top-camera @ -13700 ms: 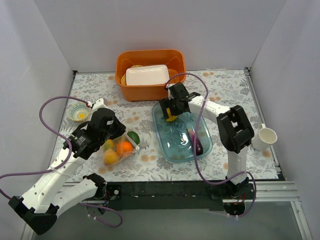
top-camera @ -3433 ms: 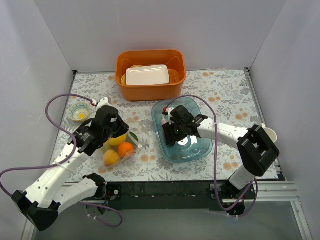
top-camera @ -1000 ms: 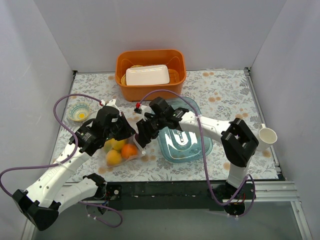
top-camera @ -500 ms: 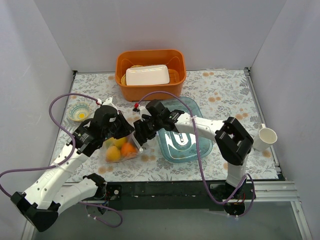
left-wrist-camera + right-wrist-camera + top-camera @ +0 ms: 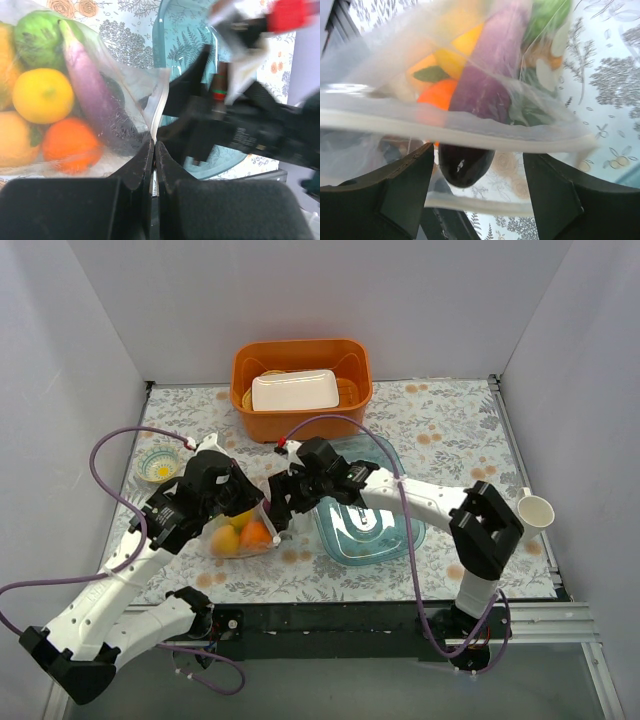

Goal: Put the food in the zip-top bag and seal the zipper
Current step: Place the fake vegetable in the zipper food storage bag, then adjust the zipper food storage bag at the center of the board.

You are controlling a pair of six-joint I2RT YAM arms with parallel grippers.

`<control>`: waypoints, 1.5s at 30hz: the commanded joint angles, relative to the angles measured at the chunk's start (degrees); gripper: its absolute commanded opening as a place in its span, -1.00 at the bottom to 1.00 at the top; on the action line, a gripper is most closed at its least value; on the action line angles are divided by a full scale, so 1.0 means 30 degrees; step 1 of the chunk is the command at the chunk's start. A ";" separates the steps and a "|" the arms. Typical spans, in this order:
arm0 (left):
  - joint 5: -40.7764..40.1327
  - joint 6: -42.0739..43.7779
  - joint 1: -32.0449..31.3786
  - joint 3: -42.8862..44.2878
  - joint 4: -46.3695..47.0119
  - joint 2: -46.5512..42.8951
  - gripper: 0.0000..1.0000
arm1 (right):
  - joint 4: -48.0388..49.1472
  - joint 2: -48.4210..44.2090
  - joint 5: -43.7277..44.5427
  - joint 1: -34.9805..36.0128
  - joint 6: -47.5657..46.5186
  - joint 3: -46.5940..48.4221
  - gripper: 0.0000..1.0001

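Observation:
The clear zip-top bag lies left of the blue tray and holds yellow and orange citrus, a green fruit and the purple eggplant. My left gripper is shut on the whitish zipper strip and holds the mouth up; it also shows in the top view. My right gripper is open at the bag mouth. The eggplant lies through the mouth, with its dark end between my open fingers and touching neither. The zipper strip crosses in front of it.
The clear blue tray sits right of the bag, under my right arm. An orange bin holding a white tray stands at the back. A small bowl is at far left and a white cup at far right.
My right gripper has moved left from the blue tray to the bag mouth, and the eggplant now lies in the bag. My left gripper keeps hold of the mouth strip.

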 commanded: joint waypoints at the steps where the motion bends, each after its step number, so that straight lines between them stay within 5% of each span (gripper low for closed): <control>1: -0.1029 -0.0323 -0.0066 0.0819 -0.0346 -0.0572 -1.00 | -0.0179 -0.2354 0.2254 0.0050 -0.0353 0.0041 0.60; 10: -0.1673 -0.0353 -0.0066 0.0995 -0.0550 -0.0455 -1.00 | -0.2289 -0.5283 0.5946 -0.0096 0.0581 -0.2353 0.63; 18: -0.1762 -0.0353 -0.0066 0.1112 -0.0404 -0.0601 -1.00 | 0.0695 -0.6225 0.3898 -0.0243 0.3743 -0.6080 0.38; 35: -0.2200 -0.0265 -0.0066 0.1346 -0.0873 -0.0982 -1.00 | 0.1754 -0.4700 0.2754 -0.0156 0.6705 -0.6082 0.04; 45: -0.2436 0.0087 -0.0066 0.2167 -0.1488 -0.0660 -1.00 | 0.0406 -0.4379 0.4044 0.0196 0.7234 -0.5291 0.03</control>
